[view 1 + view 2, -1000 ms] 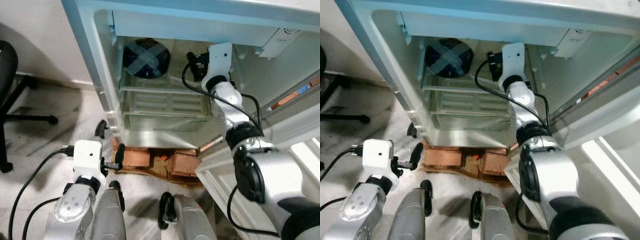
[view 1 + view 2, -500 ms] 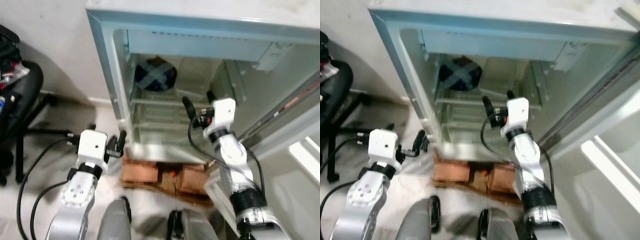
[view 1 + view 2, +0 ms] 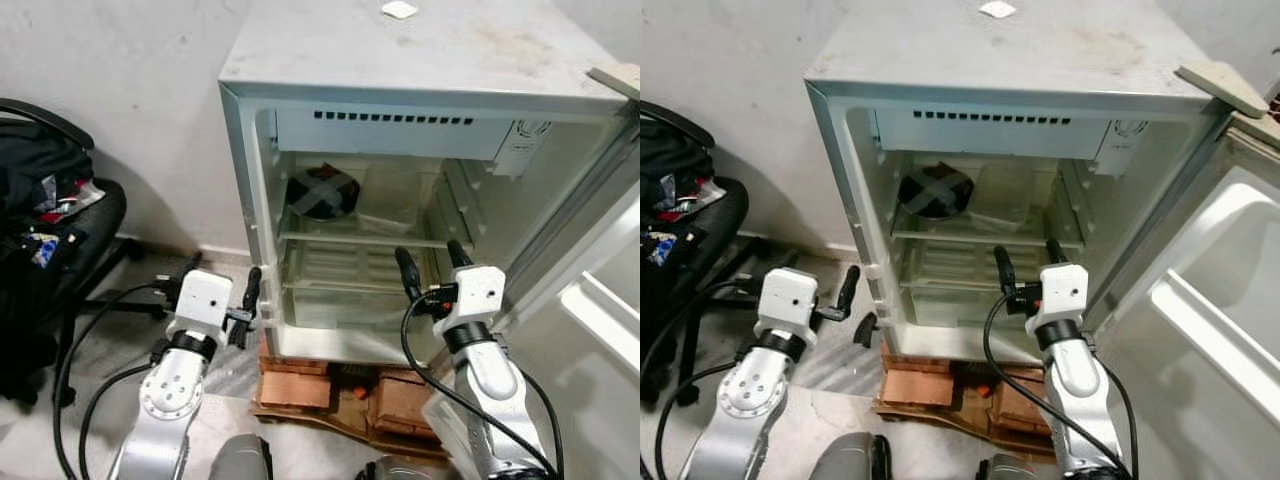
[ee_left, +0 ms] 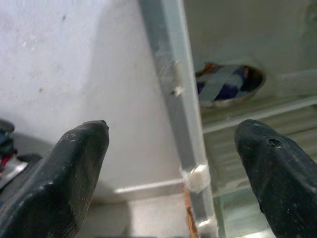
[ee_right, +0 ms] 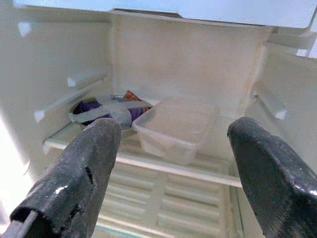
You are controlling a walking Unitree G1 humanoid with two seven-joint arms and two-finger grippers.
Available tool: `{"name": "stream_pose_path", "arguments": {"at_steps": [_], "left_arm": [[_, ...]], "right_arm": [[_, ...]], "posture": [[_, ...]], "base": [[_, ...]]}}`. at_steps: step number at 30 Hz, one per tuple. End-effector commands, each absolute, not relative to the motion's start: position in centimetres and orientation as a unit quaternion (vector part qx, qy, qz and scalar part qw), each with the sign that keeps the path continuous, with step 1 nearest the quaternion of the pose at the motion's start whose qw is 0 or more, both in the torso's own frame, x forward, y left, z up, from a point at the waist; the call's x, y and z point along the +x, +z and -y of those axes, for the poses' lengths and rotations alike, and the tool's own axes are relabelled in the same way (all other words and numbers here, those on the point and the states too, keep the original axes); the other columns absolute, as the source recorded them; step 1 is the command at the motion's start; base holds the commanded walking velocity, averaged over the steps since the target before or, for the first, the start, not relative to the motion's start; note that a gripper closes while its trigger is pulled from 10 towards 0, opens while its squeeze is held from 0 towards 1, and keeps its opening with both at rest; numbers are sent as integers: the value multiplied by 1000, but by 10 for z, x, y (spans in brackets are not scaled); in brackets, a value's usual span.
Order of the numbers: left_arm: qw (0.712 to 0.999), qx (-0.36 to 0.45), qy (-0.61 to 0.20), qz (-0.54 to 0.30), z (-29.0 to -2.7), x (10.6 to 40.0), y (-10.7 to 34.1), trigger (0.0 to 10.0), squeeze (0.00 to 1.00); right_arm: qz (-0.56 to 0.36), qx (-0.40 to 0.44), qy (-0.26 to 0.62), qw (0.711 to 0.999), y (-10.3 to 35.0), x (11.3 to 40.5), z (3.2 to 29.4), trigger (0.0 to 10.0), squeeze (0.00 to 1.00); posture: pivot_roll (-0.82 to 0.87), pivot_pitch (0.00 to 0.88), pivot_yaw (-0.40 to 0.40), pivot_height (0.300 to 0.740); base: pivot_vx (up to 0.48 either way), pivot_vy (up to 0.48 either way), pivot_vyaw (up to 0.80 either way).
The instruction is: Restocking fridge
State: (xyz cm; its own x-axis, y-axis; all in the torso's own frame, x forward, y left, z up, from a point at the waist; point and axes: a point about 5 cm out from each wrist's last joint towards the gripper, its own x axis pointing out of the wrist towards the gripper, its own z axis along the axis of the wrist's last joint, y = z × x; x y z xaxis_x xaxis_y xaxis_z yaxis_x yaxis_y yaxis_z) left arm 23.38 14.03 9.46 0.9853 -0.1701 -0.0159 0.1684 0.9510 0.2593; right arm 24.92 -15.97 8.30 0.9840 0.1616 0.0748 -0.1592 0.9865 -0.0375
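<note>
Silver jointed arms, white boxy wrist blocks, black cables, 2 long black fingers per pincer.

To my left a black office chair (image 3: 70,215) stands against the white wall (image 3: 130,90) — dark clothes (image 3: 35,180) heaped on its seat. Bricks (image 3: 300,385) lie on flattened cardboard (image 3: 330,420) — on the pale floor.

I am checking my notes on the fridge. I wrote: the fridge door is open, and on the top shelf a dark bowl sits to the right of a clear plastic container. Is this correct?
Not quite: the dark bowl sits to the left of the clear plastic container, not the right. The left eye view shows it. The rest holds: the fridge door is open and both sit on the top shelf.
</note>
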Motion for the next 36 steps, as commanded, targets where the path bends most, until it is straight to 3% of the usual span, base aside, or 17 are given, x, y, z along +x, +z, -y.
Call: {"name": "stream_pose_path", "arguments": {"at_steps": [1,7,32,36], "left_arm": [[987,133,-89,13,-136,236,96,10000,0],[987,133,-93,15,-133,236,97,10000,0],[986,130,-103,15,-129,238,89,10000,0],[986,129,-104,18,-129,240,90,10000,0]], "right_arm": [[45,-16,88,995,89,251,157,10000,0],[41,-22,92,995,91,251,156,10000,0],[6,-7,82,997,88,242,160,10000,0],[2,-2,76,997,87,242,161,10000,0]], "posture": [[51,0,-13,740],[54,14,-22,740],[33,32,-15,740],[32,33,-13,740]], "base": [[0,0,0],[-92,0,0],[-407,0,0],[-65,0,0]]}}
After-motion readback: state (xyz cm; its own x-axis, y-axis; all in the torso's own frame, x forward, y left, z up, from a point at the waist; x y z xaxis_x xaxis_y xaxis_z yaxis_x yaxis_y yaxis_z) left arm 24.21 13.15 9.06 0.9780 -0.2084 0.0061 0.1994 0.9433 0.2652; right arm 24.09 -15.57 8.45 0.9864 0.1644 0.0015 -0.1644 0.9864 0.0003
